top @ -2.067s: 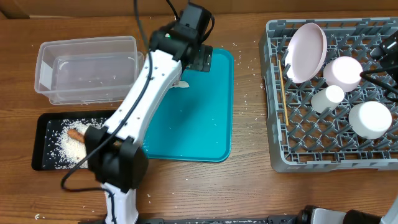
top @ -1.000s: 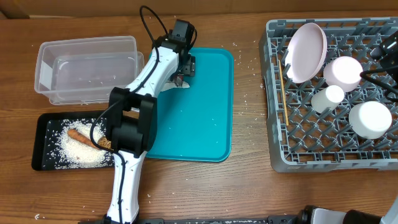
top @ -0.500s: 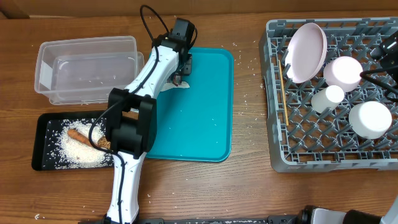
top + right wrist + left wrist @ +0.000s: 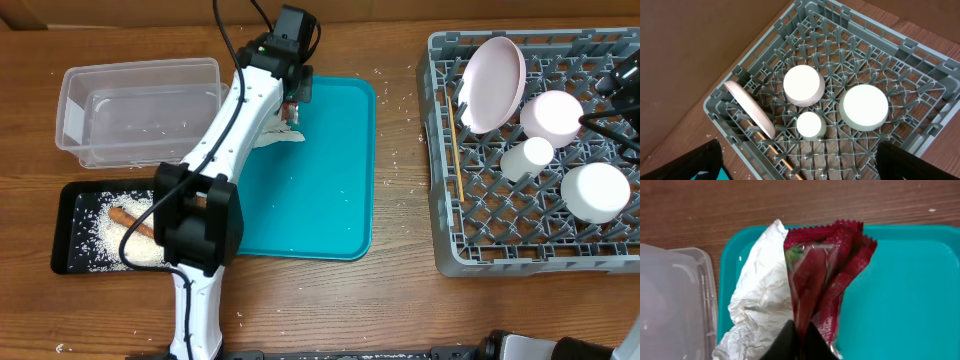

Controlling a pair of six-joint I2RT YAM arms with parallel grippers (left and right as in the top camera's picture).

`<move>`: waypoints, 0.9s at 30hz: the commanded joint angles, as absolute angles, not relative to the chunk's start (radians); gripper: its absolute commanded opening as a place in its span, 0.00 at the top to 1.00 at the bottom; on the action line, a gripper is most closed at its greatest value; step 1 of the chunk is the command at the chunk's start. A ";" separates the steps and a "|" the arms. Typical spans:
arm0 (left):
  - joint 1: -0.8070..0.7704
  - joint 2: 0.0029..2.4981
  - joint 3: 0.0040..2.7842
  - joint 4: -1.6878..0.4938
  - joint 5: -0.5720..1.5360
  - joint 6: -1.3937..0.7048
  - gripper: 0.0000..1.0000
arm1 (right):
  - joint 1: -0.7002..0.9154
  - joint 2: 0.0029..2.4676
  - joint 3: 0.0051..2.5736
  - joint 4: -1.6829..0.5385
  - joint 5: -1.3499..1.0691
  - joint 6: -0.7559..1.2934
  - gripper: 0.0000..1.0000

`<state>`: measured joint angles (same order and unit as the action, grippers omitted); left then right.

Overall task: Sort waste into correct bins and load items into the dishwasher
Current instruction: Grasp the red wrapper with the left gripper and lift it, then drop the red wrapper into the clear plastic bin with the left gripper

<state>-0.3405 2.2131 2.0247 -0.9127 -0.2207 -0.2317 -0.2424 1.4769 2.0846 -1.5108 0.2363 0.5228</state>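
Dish rack (image 4: 530,262) on the right holds the plate (image 4: 493,83) on edge, two bowls (image 4: 553,113) and the cup (image 4: 527,157), with the right gripper (image 4: 800,167) hanging wide open above it. Mid-table sits the teal tray (image 4: 320,200); the clear tub (image 4: 140,68) and black tray (image 4: 62,225) lie to its left. At the teal tray's far left corner the crumpled napkin (image 4: 760,295) lies beside the snack wrapper (image 4: 825,270), which the left gripper (image 4: 800,337) pinches tight

A teal tray (image 4: 325,195) lies flat on a brown wooden table (image 4: 400,305), left of the table's middle. Its long sides run front to back, and its raised rim has rounded corners.
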 commanded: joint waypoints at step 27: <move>0.105 2.057 2.043 -1.042 -0.272 -0.505 0.23 | -0.247 1.478 2.083 -1.506 0.246 0.524 0.00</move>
<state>0.0990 2.0453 2.0449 -1.0309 -0.4171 -0.4763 -0.2424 1.4769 2.0846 -1.5105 0.2359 0.5232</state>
